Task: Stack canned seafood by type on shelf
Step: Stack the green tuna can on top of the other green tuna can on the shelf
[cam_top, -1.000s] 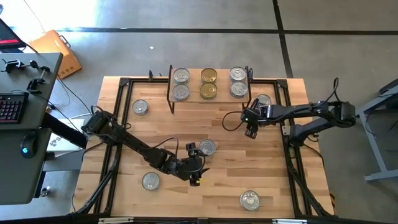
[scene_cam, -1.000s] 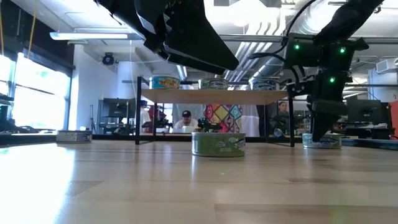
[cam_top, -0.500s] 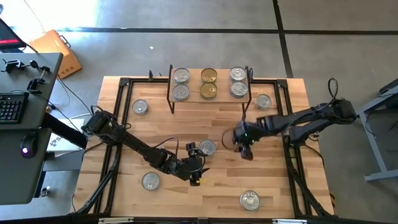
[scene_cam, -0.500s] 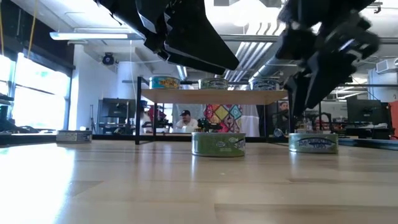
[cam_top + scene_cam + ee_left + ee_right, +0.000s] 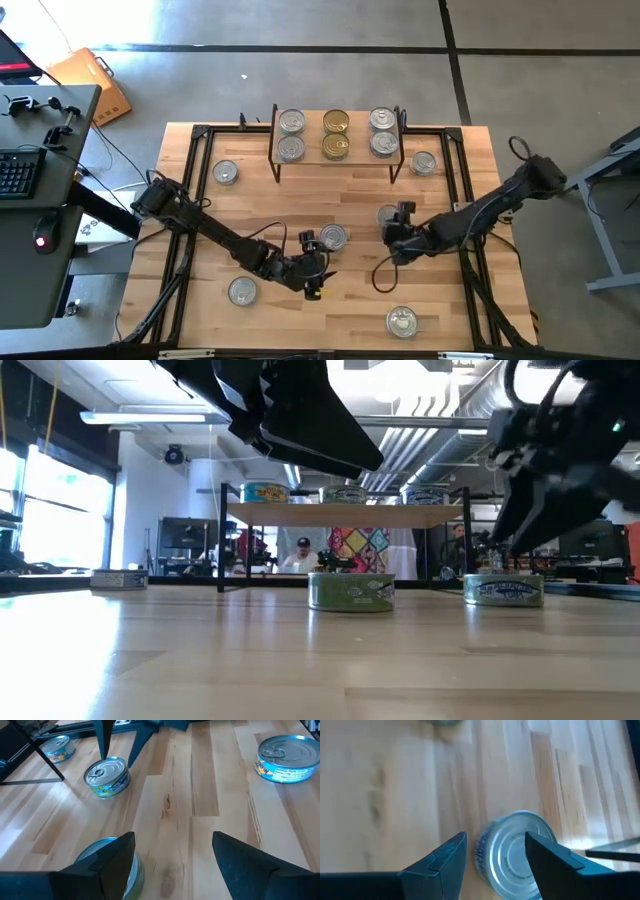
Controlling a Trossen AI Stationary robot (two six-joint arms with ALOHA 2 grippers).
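Observation:
The shelf (image 5: 312,135) stands at the table's far middle with six tins on top, the middle pair gold-lidded (image 5: 336,122). My right gripper (image 5: 395,238) hovers open over a blue-labelled tin (image 5: 388,215) that rests on the table right of centre. In the right wrist view that tin (image 5: 512,855) shows below and between the fingers, off to one side. My left gripper (image 5: 322,262) stays open near the table's middle, with nothing between its fingers (image 5: 173,837). A green-labelled tin (image 5: 333,237) sits close beside one of its fingers. My left gripper has a tin (image 5: 131,872) right behind one finger (image 5: 112,857), on that finger's outer side. That finger hides where they meet, so I cannot tell whether they touch. My right gripper touches nothing.
Loose tins lie at the far left (image 5: 225,172), far right (image 5: 423,162), near left (image 5: 241,291) and near right (image 5: 402,321). Black rails (image 5: 185,255) run along the table's sides. Bare wood lies between the shelf and the grippers. People sit in the room beyond (image 5: 298,552).
My right gripper has swung from beside the shelf's right legs toward the table's near edge and middle, rolling as it went. It now hangs over the blue-labelled tin.

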